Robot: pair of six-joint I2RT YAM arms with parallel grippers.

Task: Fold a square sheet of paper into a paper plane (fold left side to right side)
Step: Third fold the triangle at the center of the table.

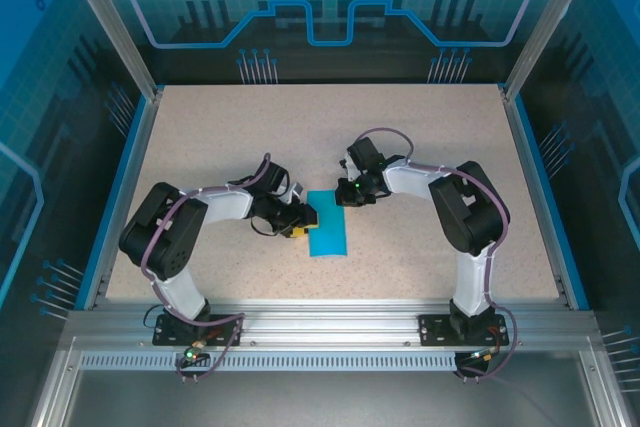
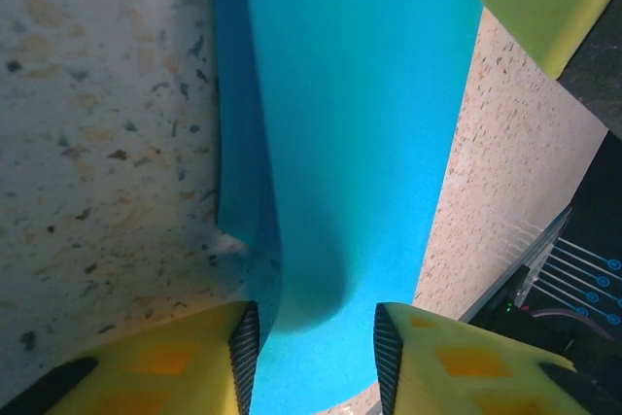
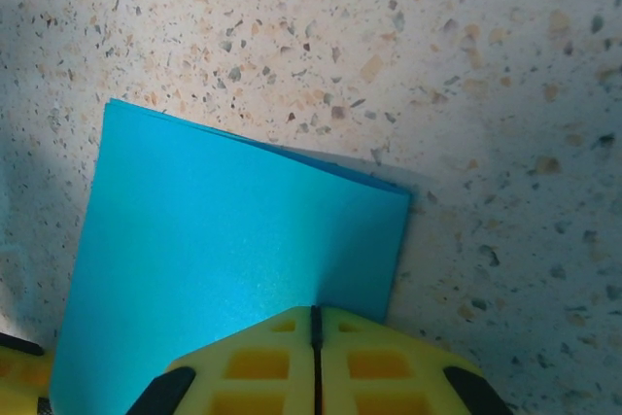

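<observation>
square sheet of paper [image 1: 327, 228] | teal-blue | folded in half, 2 layers | narrow rectangle | on table [image 1: 420, 147], centre

Counter [image 1: 420, 137] open across far half, both sides, near strip: wide passage. Centre crowded: left end effector [image 1: 303, 222] at left edge of sheet of paper [image 1: 328, 235], right end effector [image 1: 346, 196] on its far edge, arms flanking both sides. Corner posts [image 1: 110, 22] and back panel [image 1: 330, 7] bound counter.

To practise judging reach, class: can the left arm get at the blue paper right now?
Likely yes: the left end effector has open fingers either side of the paper, nothing between. The right end effector is shut at its far end.
</observation>
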